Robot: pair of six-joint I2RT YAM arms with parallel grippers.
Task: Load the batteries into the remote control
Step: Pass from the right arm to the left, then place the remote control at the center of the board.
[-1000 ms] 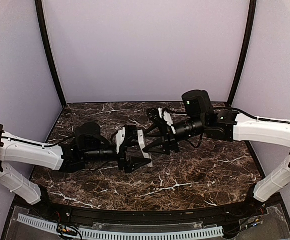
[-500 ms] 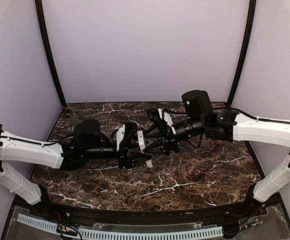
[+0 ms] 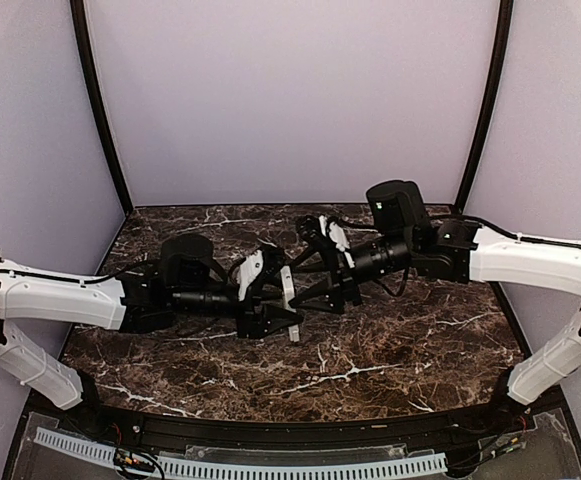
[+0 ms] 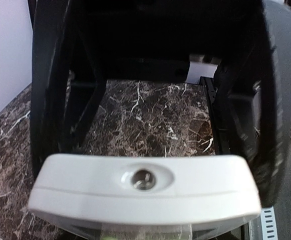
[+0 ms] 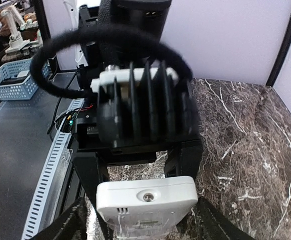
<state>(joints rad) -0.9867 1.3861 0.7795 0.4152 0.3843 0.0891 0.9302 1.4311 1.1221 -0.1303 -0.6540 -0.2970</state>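
One white rectangular plastic remote control (image 5: 146, 200) is held mid-table, well apart from every edge of the brown marble tabletop (image 3: 400, 350). My left pincer (image 3: 273, 300) pinches it. My right pincer (image 3: 322, 285) flanks it; I cannot tell whether it grips.

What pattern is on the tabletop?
The tabletop is dark brown marble with white veins, best seen in the top external view.
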